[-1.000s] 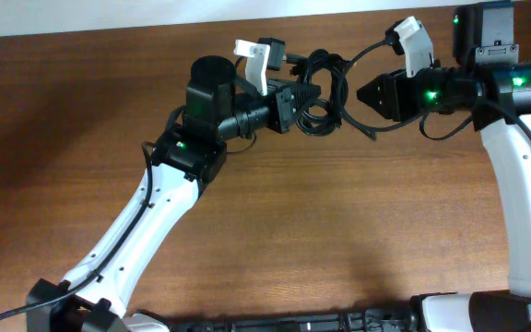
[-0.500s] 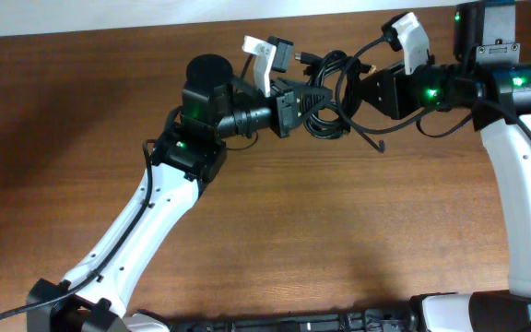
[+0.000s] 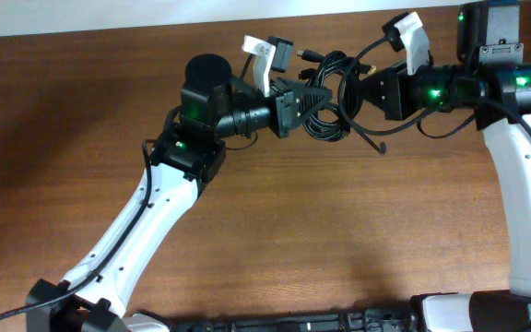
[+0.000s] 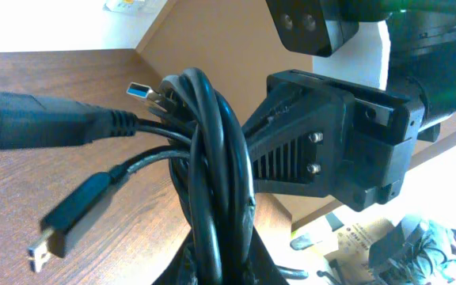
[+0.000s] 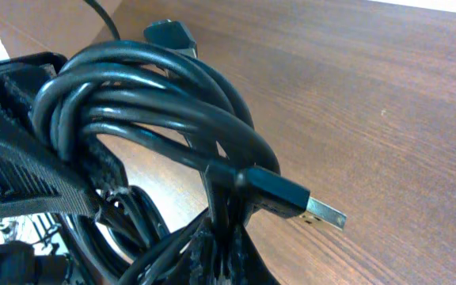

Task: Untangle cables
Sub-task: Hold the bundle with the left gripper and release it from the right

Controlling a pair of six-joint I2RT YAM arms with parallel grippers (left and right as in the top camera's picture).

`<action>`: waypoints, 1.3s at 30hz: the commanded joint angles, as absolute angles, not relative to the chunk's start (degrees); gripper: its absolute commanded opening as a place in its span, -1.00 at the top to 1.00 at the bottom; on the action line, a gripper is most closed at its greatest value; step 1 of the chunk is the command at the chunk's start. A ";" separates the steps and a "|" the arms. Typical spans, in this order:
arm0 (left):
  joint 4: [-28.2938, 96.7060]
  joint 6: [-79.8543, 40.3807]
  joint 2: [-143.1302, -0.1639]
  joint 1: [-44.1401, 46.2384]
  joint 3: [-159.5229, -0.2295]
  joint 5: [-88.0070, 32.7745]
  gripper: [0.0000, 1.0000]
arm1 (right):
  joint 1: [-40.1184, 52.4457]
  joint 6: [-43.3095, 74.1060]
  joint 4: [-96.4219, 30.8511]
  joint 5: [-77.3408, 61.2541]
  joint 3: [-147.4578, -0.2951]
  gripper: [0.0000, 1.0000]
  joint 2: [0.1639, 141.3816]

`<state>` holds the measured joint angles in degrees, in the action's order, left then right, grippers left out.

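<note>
Only left wrist view shows a blue-tipped plug (image 4: 138, 89) among cables (image 4: 216, 198)

Glossy black cord on satin brown wood

The cables (image 5: 157, 95) have smooth, shiny black rubbery jackets. One plug (image 5: 291, 198) at lower right ends in bright bare metal (its body is duller black plastic). The table (image 5: 386, 95) is wood-grained brown with a low sheen. The arm shells (image 3: 159, 217) at lower left of the overhead view are smooth, glossy white plastic.

1 cable bundle (image 3: 328, 101); 2 arms (image 3: 159, 207) (image 3: 524, 194); 1 table (image 3: 339, 240).
</note>
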<state>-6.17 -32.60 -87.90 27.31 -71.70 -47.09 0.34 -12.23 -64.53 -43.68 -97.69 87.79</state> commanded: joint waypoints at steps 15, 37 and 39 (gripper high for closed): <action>-6.85 -40.58 -88.07 19.90 -72.58 -34.44 1.00 | 0.67 -11.97 -72.38 -43.03 -98.96 0.92 86.76; -15.64 -30.28 -88.07 25.71 -72.58 -52.77 1.00 | 0.62 -11.55 -65.30 -38.26 -98.96 0.00 86.76; -17.10 -31.57 -88.07 26.74 -72.58 -52.77 1.00 | 0.62 -11.57 -65.28 -36.14 -98.96 -0.02 86.76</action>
